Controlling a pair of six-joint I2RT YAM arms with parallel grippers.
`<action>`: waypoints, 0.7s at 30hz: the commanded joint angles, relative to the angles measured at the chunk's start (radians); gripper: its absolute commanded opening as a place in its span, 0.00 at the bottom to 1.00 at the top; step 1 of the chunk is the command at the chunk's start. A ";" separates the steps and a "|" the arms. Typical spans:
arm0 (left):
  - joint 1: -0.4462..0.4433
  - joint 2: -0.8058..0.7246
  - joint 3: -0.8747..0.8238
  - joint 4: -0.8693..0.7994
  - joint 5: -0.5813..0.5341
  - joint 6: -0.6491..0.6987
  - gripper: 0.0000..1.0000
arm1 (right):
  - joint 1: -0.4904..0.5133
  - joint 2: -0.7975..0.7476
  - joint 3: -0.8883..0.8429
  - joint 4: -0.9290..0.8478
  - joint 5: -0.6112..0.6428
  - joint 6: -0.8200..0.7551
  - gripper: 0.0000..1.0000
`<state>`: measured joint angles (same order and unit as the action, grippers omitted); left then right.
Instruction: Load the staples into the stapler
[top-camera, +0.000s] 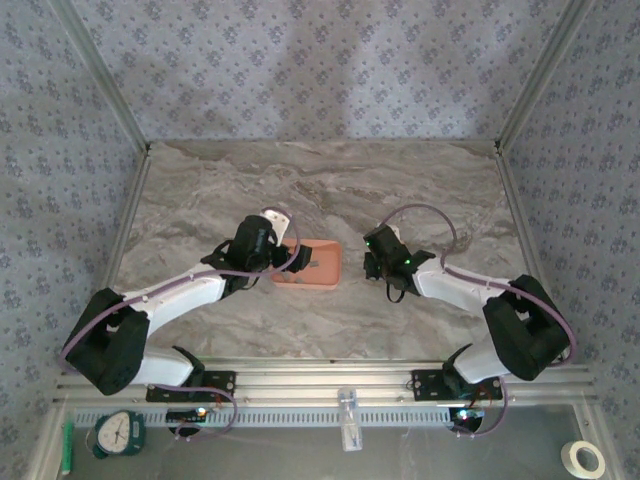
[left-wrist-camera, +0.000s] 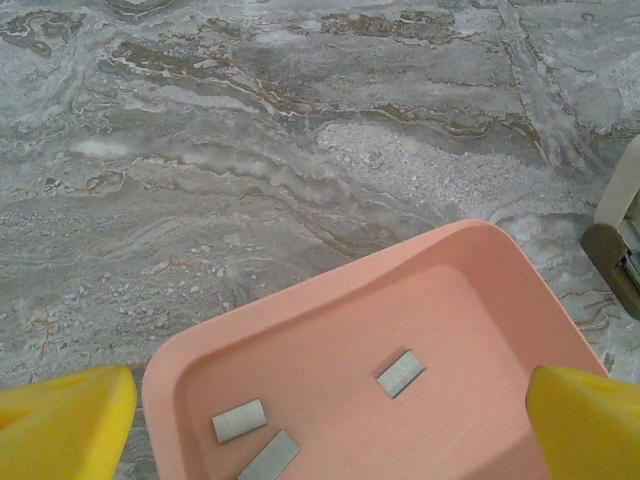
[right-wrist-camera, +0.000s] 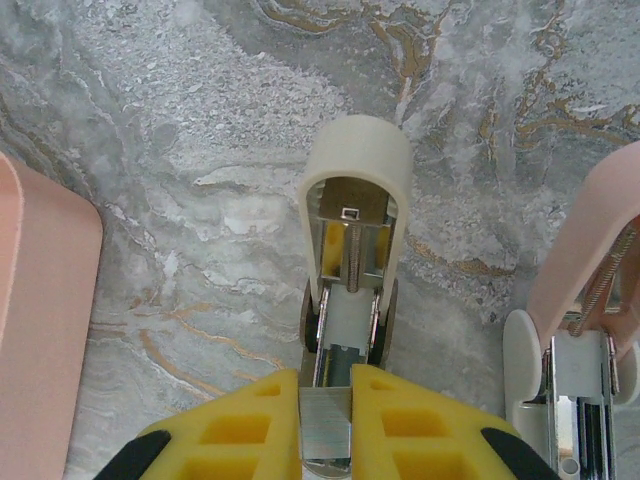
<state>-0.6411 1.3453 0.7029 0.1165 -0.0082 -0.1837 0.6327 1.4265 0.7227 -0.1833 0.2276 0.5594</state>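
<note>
The stapler lies open on the marble, white rounded end away from me, its grey metal channel facing up. My right gripper is shut on a short strip of staples, held just over the near end of that channel between the yellow fingers. My left gripper hangs open over the salmon-pink tray. In the tray lie three more grey strips: one in the middle and two near its corner. From above, the left gripper is at the tray's left end and the right gripper to its right.
A second pink-and-white piece with a stretched spring stands right beside the stapler. The tray's edge is to its left. Patterned walls close in the marble table. A clock and tape roll lie below the front rail.
</note>
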 joint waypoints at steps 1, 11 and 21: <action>0.007 0.006 0.034 0.012 0.014 0.012 1.00 | 0.001 -0.002 0.010 -0.010 0.004 0.028 0.18; 0.008 0.000 0.029 0.011 0.010 0.016 1.00 | -0.003 0.030 0.000 0.016 -0.013 0.037 0.18; 0.007 -0.003 0.026 0.010 0.008 0.016 1.00 | -0.004 0.042 -0.005 0.010 -0.010 0.037 0.18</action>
<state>-0.6411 1.3453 0.7063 0.1165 -0.0086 -0.1837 0.6327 1.4578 0.7227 -0.1677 0.2127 0.5800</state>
